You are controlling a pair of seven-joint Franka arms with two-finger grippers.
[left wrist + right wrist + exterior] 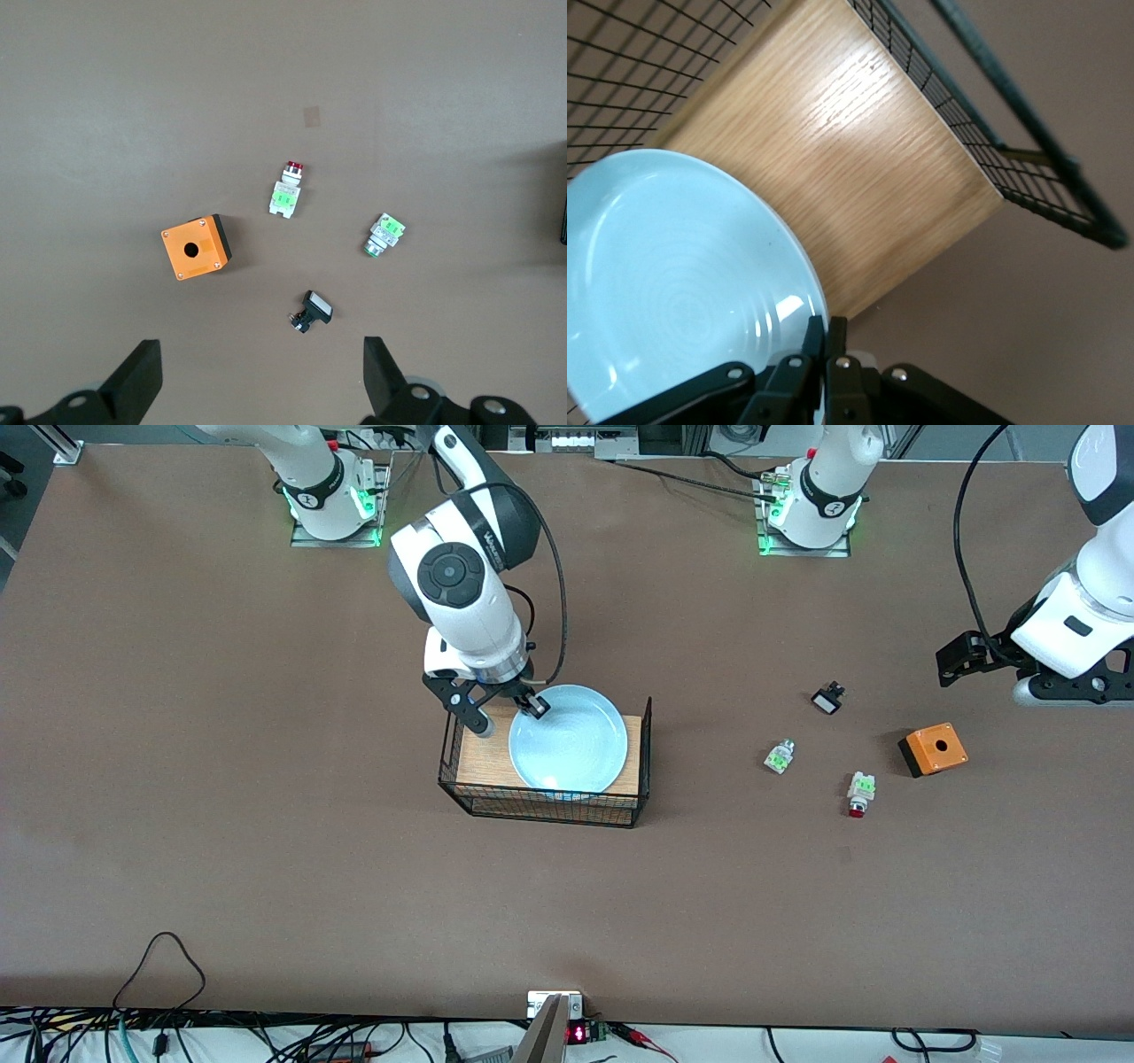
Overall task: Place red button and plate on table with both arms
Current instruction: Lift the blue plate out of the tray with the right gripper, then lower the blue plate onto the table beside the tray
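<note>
R gripper [512, 710] is at the plate [568, 740], fingers [817, 341] clamped on its rim at the edge toward the right arm's base. Plate sits on the wooden top of the wire basket stand [545, 802], on the table [221, 779]. Green-white part [779, 756], black-white part [827, 698], red button [859, 794] w/ red cap nearest front cam, orange box [933, 748] lie apart. L gripper [261, 376] hangs over table by these parts, fingers [137, 379] wide apart, nothing between; black-white part lies closest to them.
</note>
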